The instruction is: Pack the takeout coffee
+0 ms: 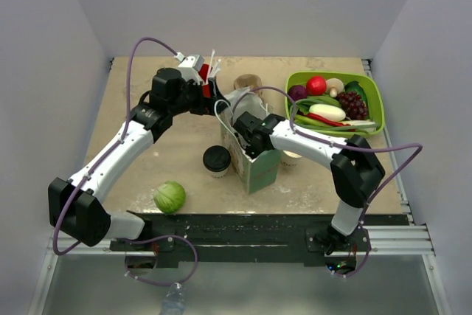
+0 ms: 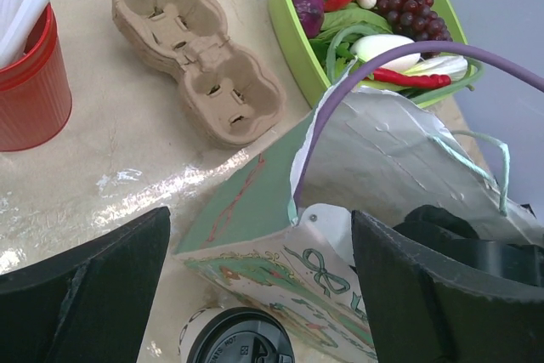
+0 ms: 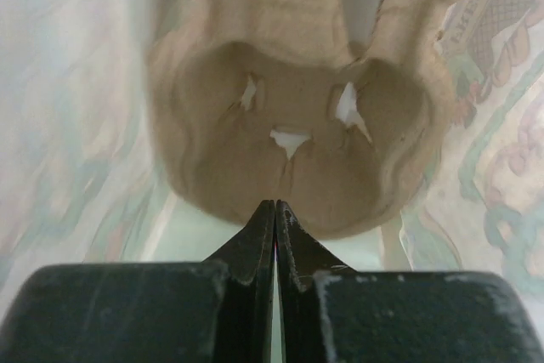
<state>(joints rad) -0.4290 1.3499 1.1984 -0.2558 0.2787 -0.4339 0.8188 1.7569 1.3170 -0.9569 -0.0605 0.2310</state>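
Note:
The takeout coffee, a white paper cup with a black lid, stands on the table just left of the green patterned paper bag. In the left wrist view its lid shows at the bottom edge, below the bag. My left gripper is open and empty, held above the bag's left rim. My right gripper is down inside the bag, its fingers shut and empty over a brown cup carrier.
A red cup with white straws and a second brown cup carrier stand behind the bag. A lidless white cup is right of the bag. A green tray of vegetables sits back right. A cabbage lies front left.

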